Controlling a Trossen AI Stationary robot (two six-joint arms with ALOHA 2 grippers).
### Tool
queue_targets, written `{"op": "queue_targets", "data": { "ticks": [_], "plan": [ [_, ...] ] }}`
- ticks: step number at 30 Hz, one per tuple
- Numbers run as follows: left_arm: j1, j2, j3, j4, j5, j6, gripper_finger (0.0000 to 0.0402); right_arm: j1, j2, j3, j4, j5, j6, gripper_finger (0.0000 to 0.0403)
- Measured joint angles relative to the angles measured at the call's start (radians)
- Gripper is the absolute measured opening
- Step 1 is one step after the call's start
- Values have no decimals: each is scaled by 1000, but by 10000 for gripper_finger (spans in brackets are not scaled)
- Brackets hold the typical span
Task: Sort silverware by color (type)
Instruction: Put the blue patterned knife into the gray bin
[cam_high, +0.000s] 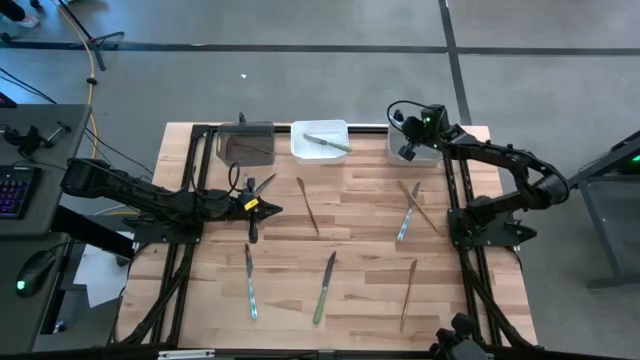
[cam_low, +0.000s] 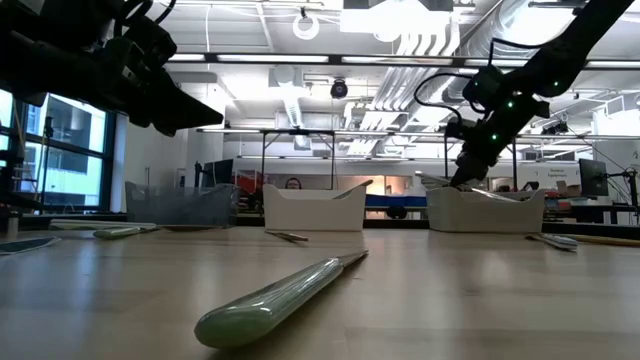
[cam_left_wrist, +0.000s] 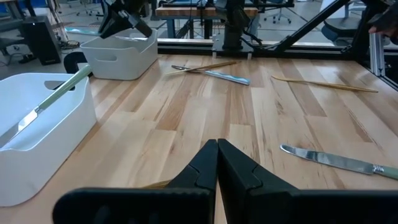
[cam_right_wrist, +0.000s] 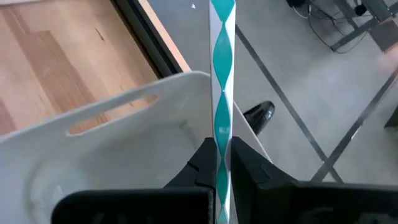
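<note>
The table (cam_high: 350, 230) carries loose silverware (cam_high: 323, 288) across its centre. At 1 o'clock, the right gripper (cam_high: 409, 152) hangs over the right-hand bin (cam_high: 428, 154), presumably to drop its load. Only the right wrist view shows that load: jaws clamped on a teal-handled piece (cam_right_wrist: 222, 93). The left gripper (cam_high: 268, 208), at 9 o'clock, is closed and empty.

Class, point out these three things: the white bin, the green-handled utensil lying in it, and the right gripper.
white bin (cam_high: 300, 152): high view, left rim.
green-handled utensil (cam_high: 326, 142): high view, mid-shaft.
right gripper (cam_right_wrist: 222, 163): right wrist view, between fingertips.
</note>
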Motion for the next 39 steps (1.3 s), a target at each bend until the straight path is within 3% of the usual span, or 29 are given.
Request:
{"op": "queue_targets", "data": {
  "ticks": [18, 31, 35, 39],
  "plan": [
    [0, 0, 0, 0, -23, 9, 0, -21, 0, 0, -107, -6, 45, 10],
    [1, 0, 0, 0, -23, 18, 0, -29, -22, 1, -75, -1, 91, 111],
    [2, 0, 0, 0, -23, 27, 0, -3, -95, 2, -73, 0, 87, 105],
    [1, 0, 0, 1, -23, 36, 0, 49, -200, 2, -107, -1, 125, 70]
  ]
}}
